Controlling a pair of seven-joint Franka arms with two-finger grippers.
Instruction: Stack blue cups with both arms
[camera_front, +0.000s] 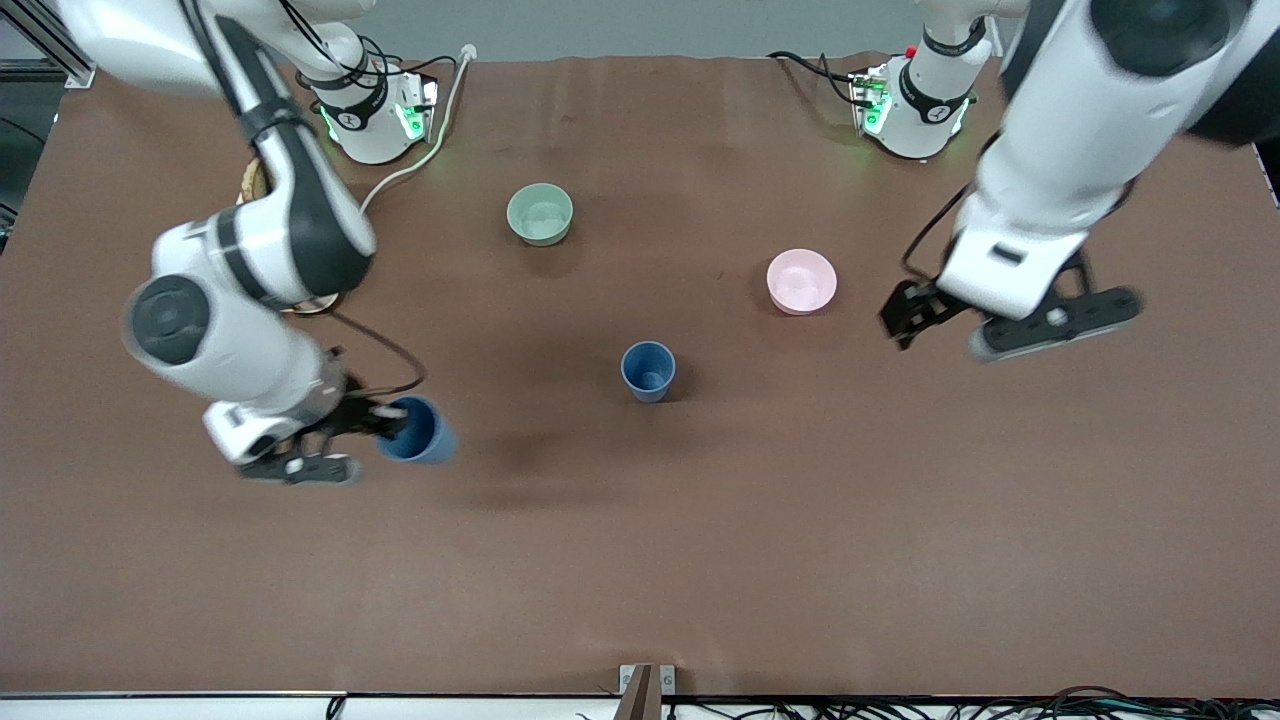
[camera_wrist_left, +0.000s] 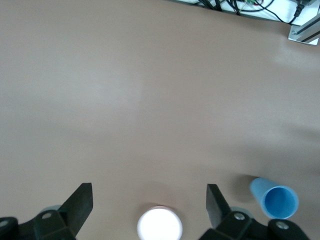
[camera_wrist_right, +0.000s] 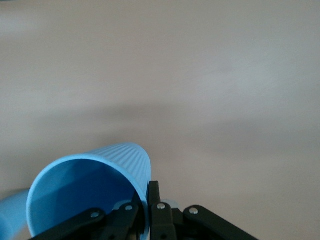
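Blue cup (camera_front: 418, 430) — right gripper's (camera_front: 385, 418) fingers

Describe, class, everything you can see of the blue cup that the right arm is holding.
The held blue cup is a small matte blue tumbler without a handle, tapered, with fine vertical ribs on its outer wall in the right wrist view. It looks like plastic and appears empty. The right hand is shut on its rim, one finger inside and one outside. The cup seems about upright, over the right arm's end of the table. Its base is clear of the table. Nothing else touches it.
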